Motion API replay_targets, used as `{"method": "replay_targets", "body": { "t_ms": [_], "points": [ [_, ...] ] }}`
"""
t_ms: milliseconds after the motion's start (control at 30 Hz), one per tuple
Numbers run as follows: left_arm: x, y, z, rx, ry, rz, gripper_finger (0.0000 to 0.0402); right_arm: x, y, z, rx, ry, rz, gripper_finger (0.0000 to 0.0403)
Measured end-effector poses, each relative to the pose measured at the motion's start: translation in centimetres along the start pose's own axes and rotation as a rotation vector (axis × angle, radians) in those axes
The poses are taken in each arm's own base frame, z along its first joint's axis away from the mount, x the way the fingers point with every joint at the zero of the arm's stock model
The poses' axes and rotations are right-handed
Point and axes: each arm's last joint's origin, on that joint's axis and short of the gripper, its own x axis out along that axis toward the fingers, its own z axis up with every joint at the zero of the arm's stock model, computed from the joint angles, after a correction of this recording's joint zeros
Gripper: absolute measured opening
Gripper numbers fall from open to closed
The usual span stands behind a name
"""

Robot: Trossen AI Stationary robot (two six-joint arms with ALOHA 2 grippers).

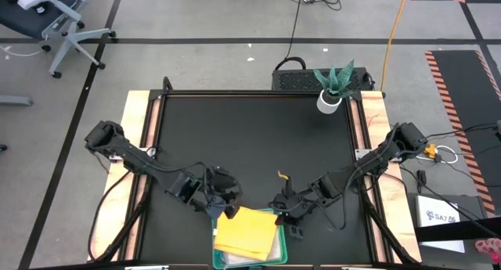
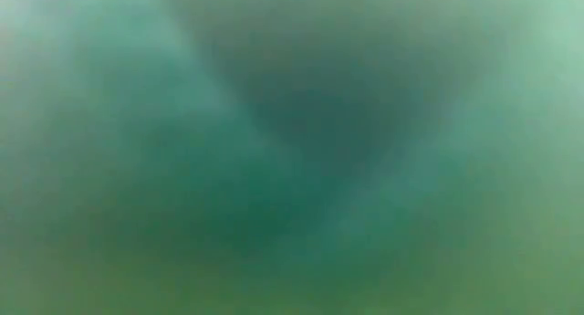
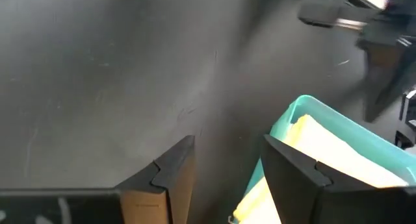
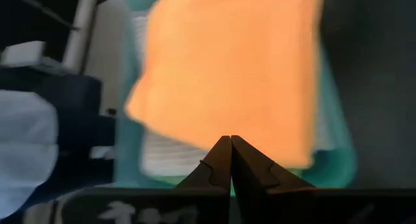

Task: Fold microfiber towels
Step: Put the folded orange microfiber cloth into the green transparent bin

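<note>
While the low view gives us only a green-teal blur, the high view lets us place everything by the teal tray [image 1: 282, 254] at the near edge of the black bench [image 1: 250, 145]. A folded yellow-orange towel [image 1: 246, 232] lies on top of the tray, tilted a little, with one corner hanging past the tray's rim on the left arm's side. Under it we see a pale towel [image 4: 162, 156] showing at the edge of the stack; we cannot tell what else the tray holds.

Our left pincer [image 1: 223, 201] sits just beside that overhanging corner, and in its wrist view the two dark fingers [image 3: 299, 172] stand apart with bare bench between them, gripping nothing, one finger close against the tray's corner. Our right pincer [image 1: 286, 217] is just beside the tray's opposite side, its fingers [image 4: 250, 165] pressed together with nothing between them, pointing at the orange cloth. A potted plant [image 1: 335, 86] stands at the bench's far edge, well apart from the tray.
</note>
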Motion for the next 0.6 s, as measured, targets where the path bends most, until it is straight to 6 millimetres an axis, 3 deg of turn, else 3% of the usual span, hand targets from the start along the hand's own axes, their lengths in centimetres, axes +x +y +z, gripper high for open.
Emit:
{"method": "replay_targets", "body": {
  "t_ms": [367, 600],
  "points": [
    [0.1, 0.1, 0.0, -0.007, 0.005, 0.01, 0.0175, -0.2, -1.6, 1.2, -0.035, -0.061, -0.09, 0.0],
    [0.1, 0.1, 0.0, -0.004, 0.007, 0.013, 0.0175, -0.1, -1.6, 1.1, -0.035, -0.045, -0.071, 0.0]
  ]
}}
